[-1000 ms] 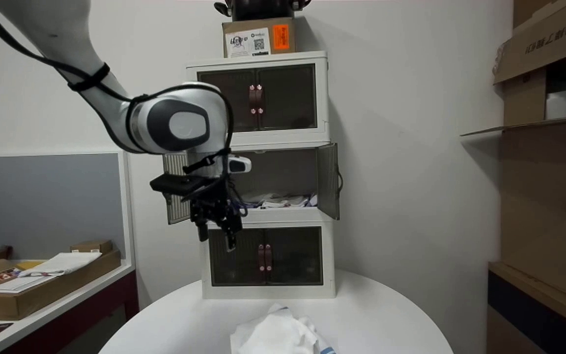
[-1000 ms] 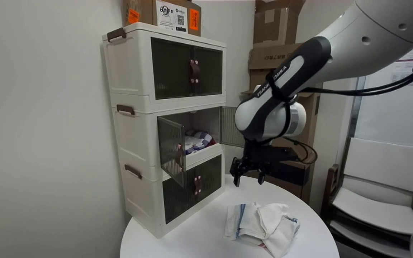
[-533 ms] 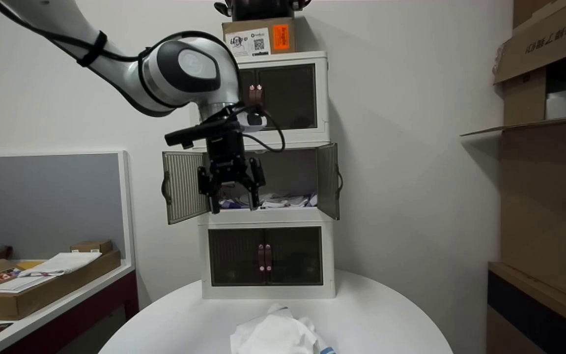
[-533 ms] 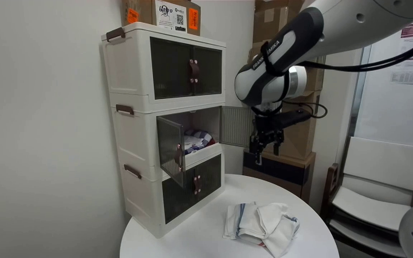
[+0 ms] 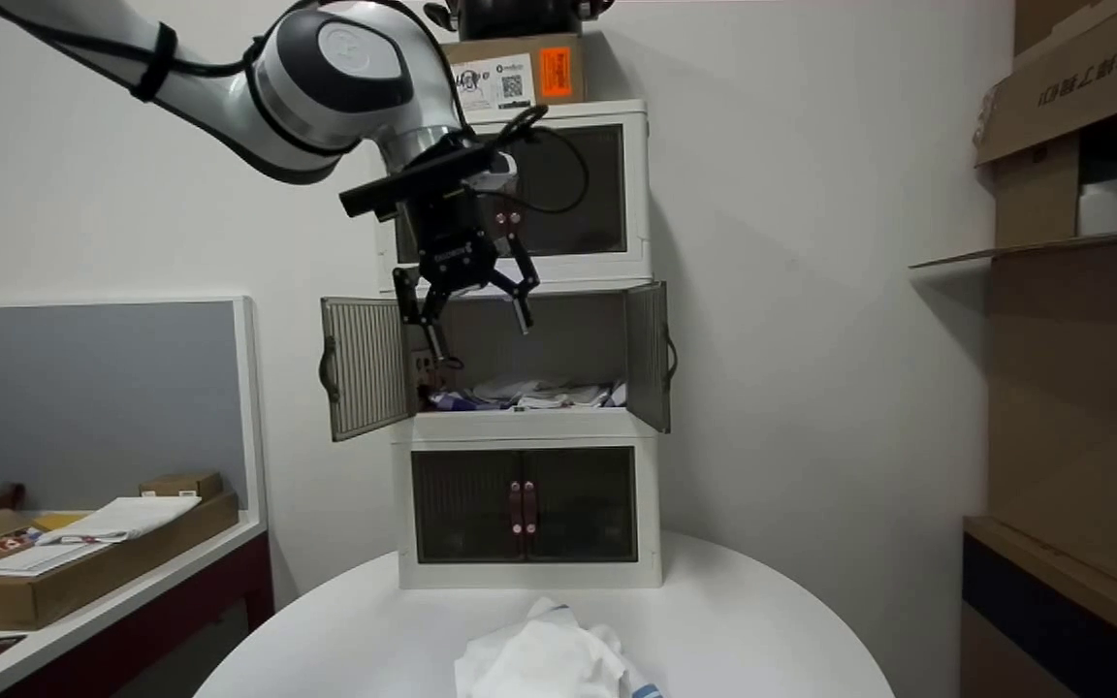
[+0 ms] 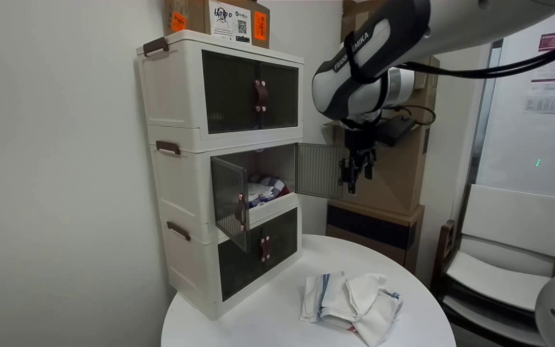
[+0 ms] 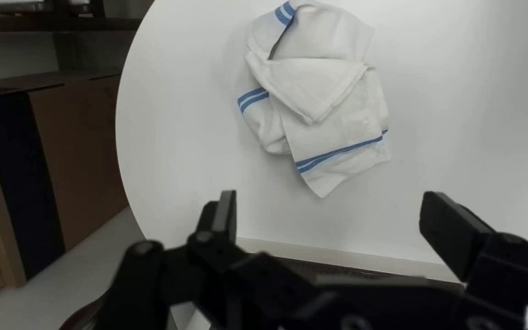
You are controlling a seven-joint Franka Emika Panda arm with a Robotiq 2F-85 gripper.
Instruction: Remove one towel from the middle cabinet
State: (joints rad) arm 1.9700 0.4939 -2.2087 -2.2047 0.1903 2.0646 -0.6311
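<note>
Against a pale wall (image 5: 811, 368), a three-tier stack of white plastic boxes (image 6: 200, 140) on a round, smooth white desk (image 7: 172, 151). At the centre of the stack, the boxy white middle cabinet (image 6: 178, 190), with two ribbed, dark-windowed doors (image 6: 229, 193) swung wide, presumably for clear access. Holds, low on its floor, a soft heap of white and blue-checked fabric cloths (image 6: 273, 184), with a touch of red at one edge. Above and below, the matching white top box (image 6: 169, 91) and white bottom box (image 6: 191, 270), both closed, apparently because not needed. On the desk in front, apart from the stack, a rumpled white fabric towel (image 7: 328, 96) with paired blue stripes and one corner flopped over the middle; probably the item to remove, lying more as if let fall than laid flat. In front of the middle cabinet, high above the desk, a black two-fingered claw (image 5: 484, 345) on a white-and-grey jointed robot arm (image 5: 326, 97). Points downward with fingers (image 7: 228, 211) spread wide in the wrist view, gripping nothing; likely parted for release and held high for clearance. Gap to the doors hard to judge, so care needed against brushing one. Removal most likely complete, though without proof here of the towel's origin.
</note>
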